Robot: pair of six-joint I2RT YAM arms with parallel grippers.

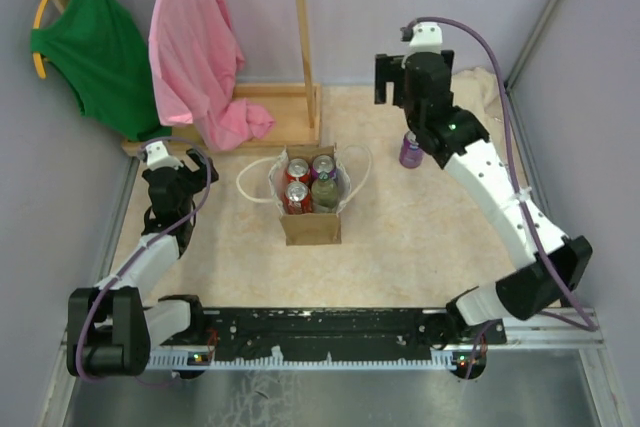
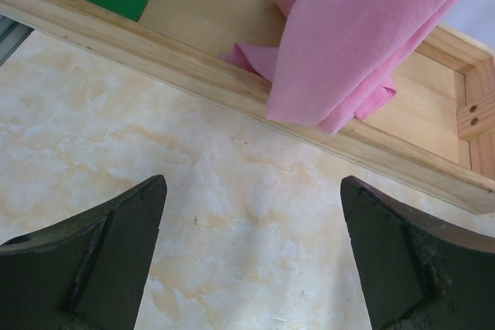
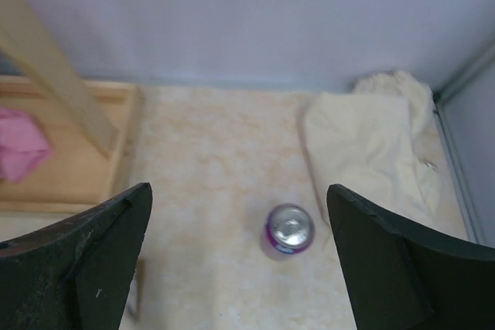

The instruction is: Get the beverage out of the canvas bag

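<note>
The right hand (image 3: 238, 191), jaws wide, hovers above the purple can (image 3: 288, 231) near the counter's (image 1: 420, 227) far right corner; a straight lift should avoid toppling it. The left hand (image 2: 251, 185) is open too.

Soft, even light; right wrist view slightly blurred.

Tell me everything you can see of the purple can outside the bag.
The purple can is a drink can, purple-bodied with a silver lid. It stands upright on the marbled tabletop, right of the canvas bag, close to the beige cloth but apart from it. Nothing touches it; the right end effector hangs open above it.
</note>
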